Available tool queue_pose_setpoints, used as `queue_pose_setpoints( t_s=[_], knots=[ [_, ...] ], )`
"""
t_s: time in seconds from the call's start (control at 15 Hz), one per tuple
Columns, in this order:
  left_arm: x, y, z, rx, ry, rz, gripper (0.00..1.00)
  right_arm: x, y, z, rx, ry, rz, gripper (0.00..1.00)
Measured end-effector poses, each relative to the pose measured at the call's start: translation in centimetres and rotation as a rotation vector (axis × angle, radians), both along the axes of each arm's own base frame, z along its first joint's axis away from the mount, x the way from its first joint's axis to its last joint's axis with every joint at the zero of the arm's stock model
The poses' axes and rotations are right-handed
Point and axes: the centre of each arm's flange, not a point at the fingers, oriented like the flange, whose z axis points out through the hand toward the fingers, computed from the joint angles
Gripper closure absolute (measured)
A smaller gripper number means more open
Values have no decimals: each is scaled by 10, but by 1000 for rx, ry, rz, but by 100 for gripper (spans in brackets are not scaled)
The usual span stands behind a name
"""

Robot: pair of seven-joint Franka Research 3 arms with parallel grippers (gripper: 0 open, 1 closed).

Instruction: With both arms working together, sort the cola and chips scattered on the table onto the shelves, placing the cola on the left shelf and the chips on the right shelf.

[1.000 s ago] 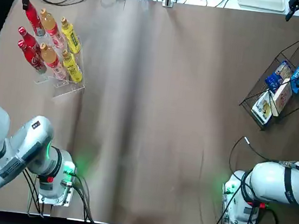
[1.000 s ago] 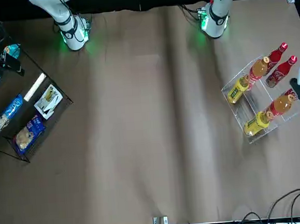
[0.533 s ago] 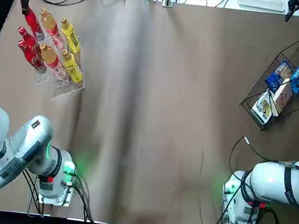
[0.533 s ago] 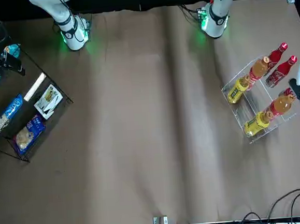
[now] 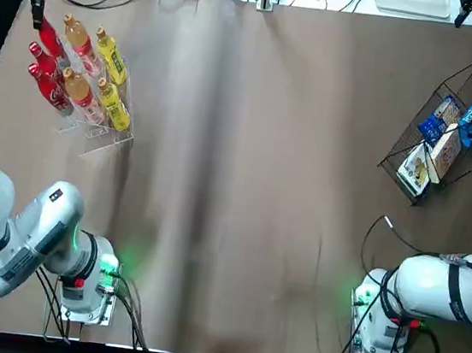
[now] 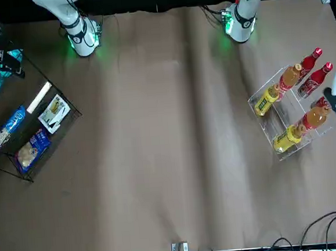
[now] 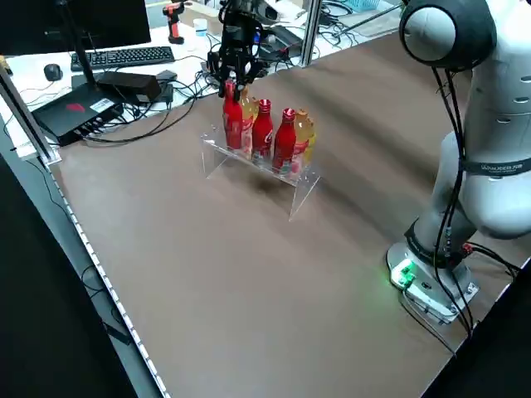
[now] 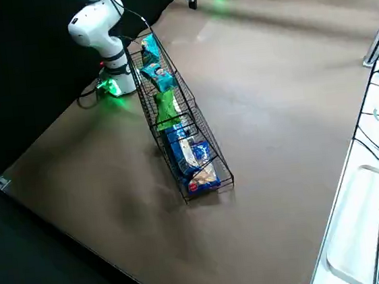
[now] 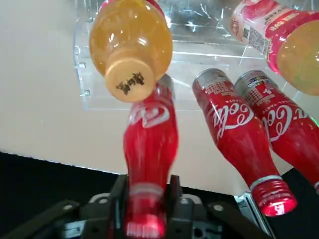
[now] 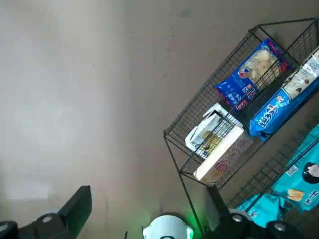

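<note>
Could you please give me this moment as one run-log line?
left gripper: at cola bottle on clear rack | right gripper: open, beside wire rack

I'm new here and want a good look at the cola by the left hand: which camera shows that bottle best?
The left wrist view: the bottle fills its centre, logo visible. The left side view shows it smaller; the top and front views, partly hidden; the others, not at all.

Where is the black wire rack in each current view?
Top view: the wire rack, upper right.
Front view: left edge, upper half.
Left side view: not in it.
Right side view: centre-left, upper to middle.
Left wrist view: not in it.
Right wrist view: right side.
Landmark wherever it shows: the blue snack bag inside.
</note>
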Motion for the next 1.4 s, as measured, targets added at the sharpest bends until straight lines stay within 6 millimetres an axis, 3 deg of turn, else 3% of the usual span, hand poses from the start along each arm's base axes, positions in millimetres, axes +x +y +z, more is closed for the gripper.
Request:
queue_pose_setpoints(
  t_s=[0.07, 0.27, 0.53, 0.67, 0.73, 0.93, 1.13, 1.4],
  knots=[
    [0, 0, 1, 1, -1, -1, 48, 0, 1, 0, -1, 1, -7, 0],
    [0, -2, 1, 3, -5, 2, 38, 0, 3, 0, -2, 1, -13, 0],
    [4, -16, 3, 26, -48, 48, 3, 0, 8, 0, -3, 4, -5, 0],
    [7, -36, 5, 51, -101, 103, 0, 0, 12, 0, -3, 4, 1, 0],
    [11, -63, 8, 80, -173, 183, 0, 0, 13, 0, -3, 3, 2, 0],
    [13, -106, 7, 85, -270, 357, 0, 0, 13, 0, -3, 3, 2, 0],
    [13, -134, 8, 88, -343, 514, 0, 0, 13, 0, -3, 2, 1, 0],
    [17, -182, 30, 90, -476, 664, 0, 0, 10, 1, -3, -1, -5, 0]
  ],
)
